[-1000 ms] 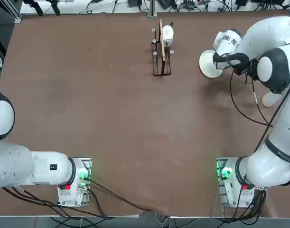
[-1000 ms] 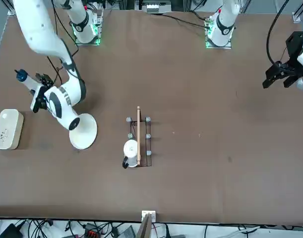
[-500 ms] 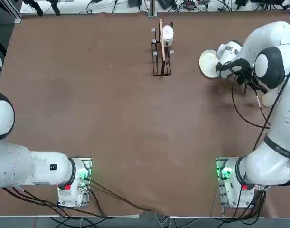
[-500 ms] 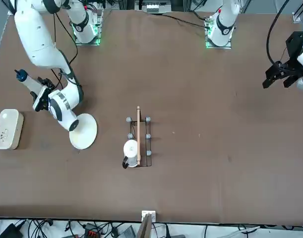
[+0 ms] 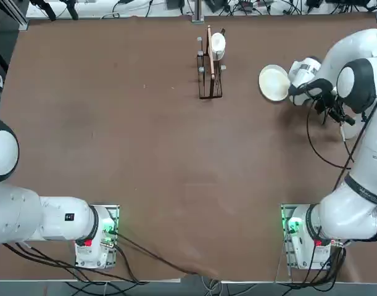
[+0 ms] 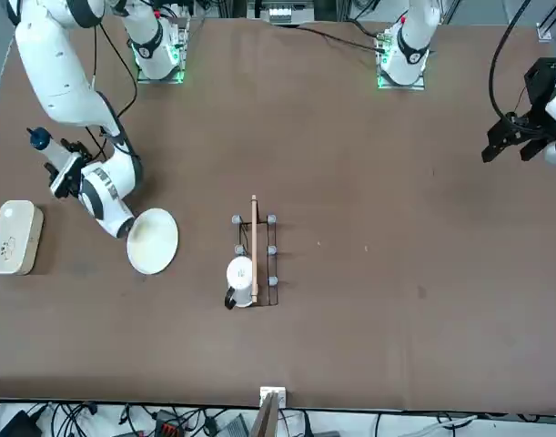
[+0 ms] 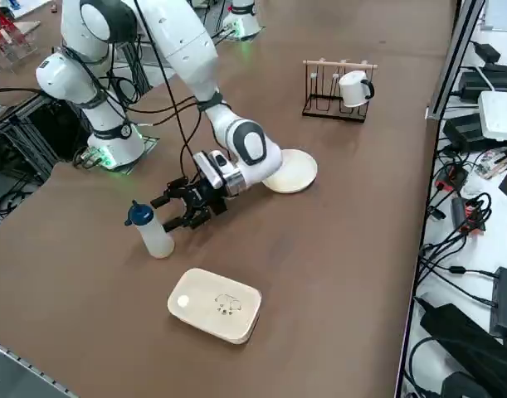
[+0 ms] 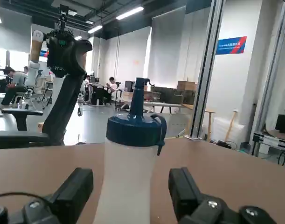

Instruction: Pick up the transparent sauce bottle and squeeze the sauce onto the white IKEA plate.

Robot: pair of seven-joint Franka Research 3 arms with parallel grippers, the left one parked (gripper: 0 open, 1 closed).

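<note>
Right gripper (image 7: pixel 164 213) at right, fingers apart, beside one translucent plastic squeeze bottle (image 7: pixel 156 238). One round cream-white plate (image 7: pixel 293 172); one rounded-rectangular box (image 7: pixel 214 304).

A white rounded-rectangular box (image 7: pixel 214 305) lies flat on the brown worktop (image 7: pixel 336 290), near the side edge at the front view's left, a small line drawing marking its surface. Near the worktop's far edge, seen from overhead, stands a dark wire rack (image 7: pixel 334 106) topped by a pale wooden bar (image 7: pixel 340 64), with a white mug (image 7: pixel 354 89) with a black handle at one side of it. Black cables and electronics (image 7: pixel 459 224) crowd a white surface beyond that edge, while people (image 8: pixel 109 90) sit in the room behind.
</note>
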